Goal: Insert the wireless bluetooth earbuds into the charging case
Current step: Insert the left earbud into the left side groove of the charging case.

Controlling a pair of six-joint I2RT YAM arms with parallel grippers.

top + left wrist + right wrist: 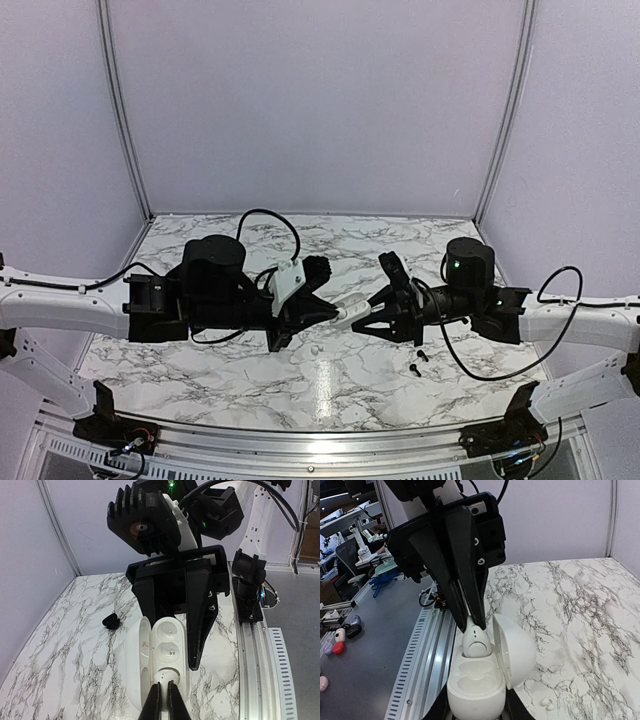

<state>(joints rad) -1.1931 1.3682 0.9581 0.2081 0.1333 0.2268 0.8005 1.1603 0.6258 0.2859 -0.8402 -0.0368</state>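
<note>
The right gripper (172, 640) clamps the open charging case (475, 692) steady, with its lid (515, 650) swung aside. This lets the left gripper (475, 624), its fingers pressed together on a white earbud (476, 644), lower the earbud into a well, where it seems half seated. A second white earbud (547, 703) waits on the marble table (580, 610).

The case (475, 692) is above the table (230, 370), left gripper (475, 626) on its left, right gripper (380, 308) on its right, lid (516, 650) on its far side. An earbud (476, 646) stands in the case at the end nearer the left gripper. Two earbuds (415, 369) lie on the table near the right gripper, a fourth earbud (546, 703) near the case
</note>
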